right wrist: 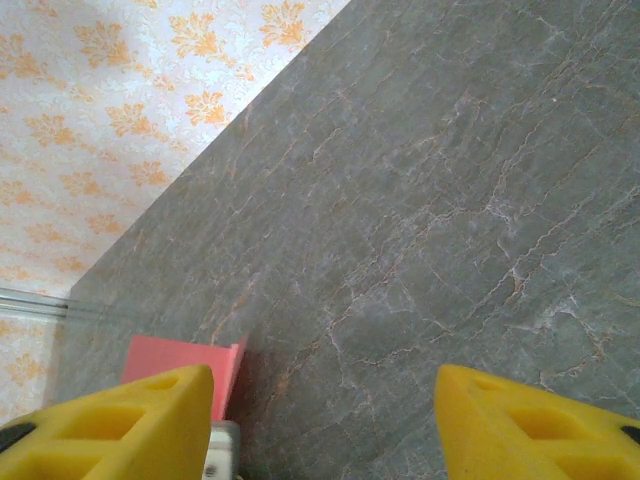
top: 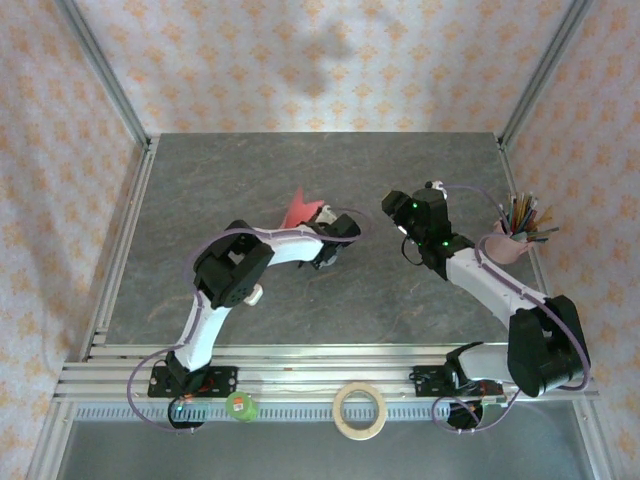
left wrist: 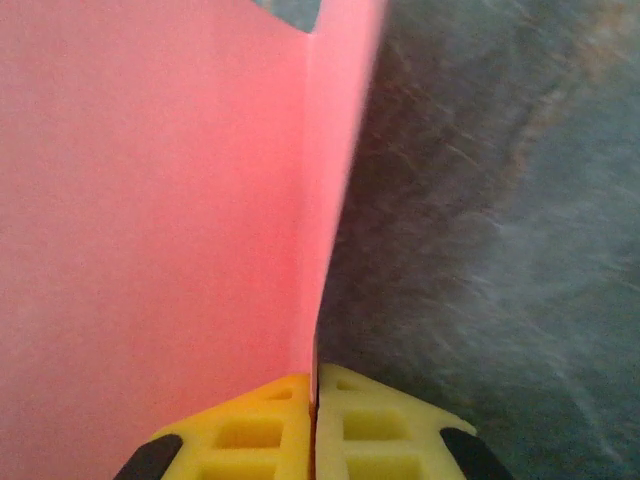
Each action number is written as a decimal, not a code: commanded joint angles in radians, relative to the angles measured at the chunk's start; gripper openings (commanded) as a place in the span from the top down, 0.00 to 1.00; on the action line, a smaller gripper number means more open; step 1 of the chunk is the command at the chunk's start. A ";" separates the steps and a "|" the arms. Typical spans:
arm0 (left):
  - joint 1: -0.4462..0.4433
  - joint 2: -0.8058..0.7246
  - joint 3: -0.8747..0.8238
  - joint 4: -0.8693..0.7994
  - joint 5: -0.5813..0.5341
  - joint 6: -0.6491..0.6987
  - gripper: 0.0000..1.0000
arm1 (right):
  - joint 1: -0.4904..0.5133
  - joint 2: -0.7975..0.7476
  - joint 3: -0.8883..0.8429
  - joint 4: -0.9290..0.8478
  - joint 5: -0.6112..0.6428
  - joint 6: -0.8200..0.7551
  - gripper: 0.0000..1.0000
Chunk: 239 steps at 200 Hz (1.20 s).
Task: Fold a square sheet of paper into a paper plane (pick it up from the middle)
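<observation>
Currently the task appears to be at an early fold. The square sheet of paper (top: 303, 210) is doubled into an upright V near the middle of the table (top: 250, 170). Your left gripper (left wrist: 315, 425) has its yellow fingertips pressed together, pinching the sheet where its crease runs down between them. The pink flaps rise toward 12 o'clock in the left wrist view.

Your right gripper (right wrist: 325, 410) is spread apart, holding and touching nothing. It sits at 3 o'clock of the sheet in the top view. In its own wrist view, the paper shows at 7 o'clock.

The next move likely calls for opening the left jaws to let go of the sheet.
</observation>
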 commanded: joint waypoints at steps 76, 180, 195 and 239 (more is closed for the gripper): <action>-0.023 0.047 0.037 -0.016 0.113 -0.102 0.81 | -0.006 0.017 0.001 -0.003 -0.002 0.033 0.40; -0.028 -0.204 -0.062 0.059 0.453 -0.286 0.68 | -0.005 0.028 0.007 0.010 -0.004 0.035 0.40; -0.027 -0.262 -0.111 0.096 0.547 -0.326 0.67 | -0.006 0.030 0.008 0.011 0.001 0.036 0.40; -0.025 -0.437 -0.244 0.199 0.757 -0.386 0.61 | -0.006 0.048 0.010 0.020 -0.013 0.045 0.40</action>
